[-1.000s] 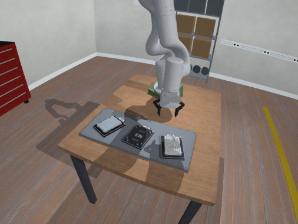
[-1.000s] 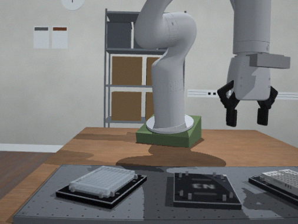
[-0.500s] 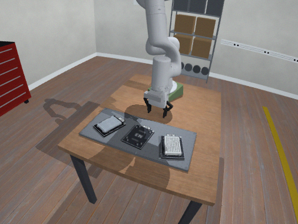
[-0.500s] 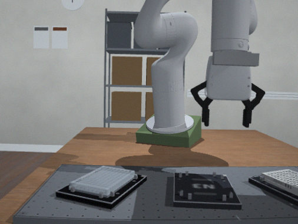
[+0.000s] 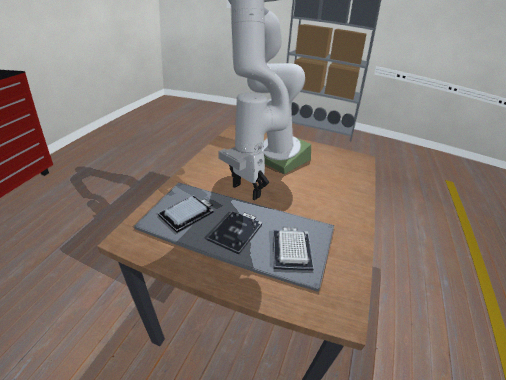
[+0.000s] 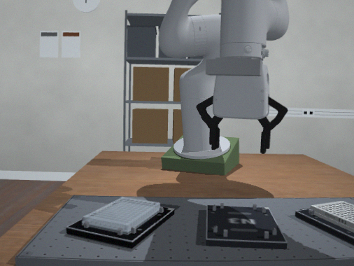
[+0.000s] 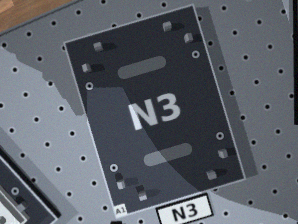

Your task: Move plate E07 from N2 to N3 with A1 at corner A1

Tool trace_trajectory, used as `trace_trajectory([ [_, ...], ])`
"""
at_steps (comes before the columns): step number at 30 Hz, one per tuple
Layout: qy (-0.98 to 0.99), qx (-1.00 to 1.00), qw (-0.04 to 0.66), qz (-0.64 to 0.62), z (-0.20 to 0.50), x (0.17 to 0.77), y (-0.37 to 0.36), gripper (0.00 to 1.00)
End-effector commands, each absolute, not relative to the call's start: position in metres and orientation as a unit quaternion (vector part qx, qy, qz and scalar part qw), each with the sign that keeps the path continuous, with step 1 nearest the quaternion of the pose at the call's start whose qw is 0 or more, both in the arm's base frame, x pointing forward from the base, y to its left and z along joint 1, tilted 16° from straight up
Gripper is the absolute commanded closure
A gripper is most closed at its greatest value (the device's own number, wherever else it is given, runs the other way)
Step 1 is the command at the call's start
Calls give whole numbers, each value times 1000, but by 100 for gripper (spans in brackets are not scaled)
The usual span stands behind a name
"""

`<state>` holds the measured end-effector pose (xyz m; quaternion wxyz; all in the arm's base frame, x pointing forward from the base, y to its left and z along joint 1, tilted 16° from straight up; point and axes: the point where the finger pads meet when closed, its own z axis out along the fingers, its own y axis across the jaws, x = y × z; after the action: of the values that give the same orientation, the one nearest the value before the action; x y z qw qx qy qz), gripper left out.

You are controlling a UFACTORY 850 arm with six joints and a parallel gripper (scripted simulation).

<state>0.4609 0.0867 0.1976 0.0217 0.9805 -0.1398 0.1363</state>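
The empty black nest N3 point(image 5: 234, 231) sits mid-deck with its locator pegs showing point(image 6: 245, 225). The wrist view looks straight down on nest N3 point(image 7: 155, 112), with its sign point(image 7: 184, 214) and the A1 corner mark point(image 7: 120, 210) at the lower left. A clear well plate point(image 5: 186, 211) point(image 6: 122, 215) sits flat on the left nest. A white well plate point(image 5: 292, 247) point(image 6: 336, 213) sits on the right nest. I cannot read the plate labels. My gripper point(image 5: 247, 187) point(image 6: 239, 148) is open and empty, high above the deck just behind N3.
The grey perforated deck point(image 5: 235, 235) lies on a wooden table. The arm's green base block point(image 6: 201, 159) stands behind the deck. A corner of a neighbouring nest point(image 7: 15, 199) shows at the wrist view's lower left. Shelves stand by the back wall.
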Motion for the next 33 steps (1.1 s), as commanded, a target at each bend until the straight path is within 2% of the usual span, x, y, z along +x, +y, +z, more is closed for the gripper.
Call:
trace_trajectory([
  [1, -141, 980, 20, 136, 203, 471, 64, 0],
  [33, -141, 980, 21, 136, 227, 523, -64, 0],
])
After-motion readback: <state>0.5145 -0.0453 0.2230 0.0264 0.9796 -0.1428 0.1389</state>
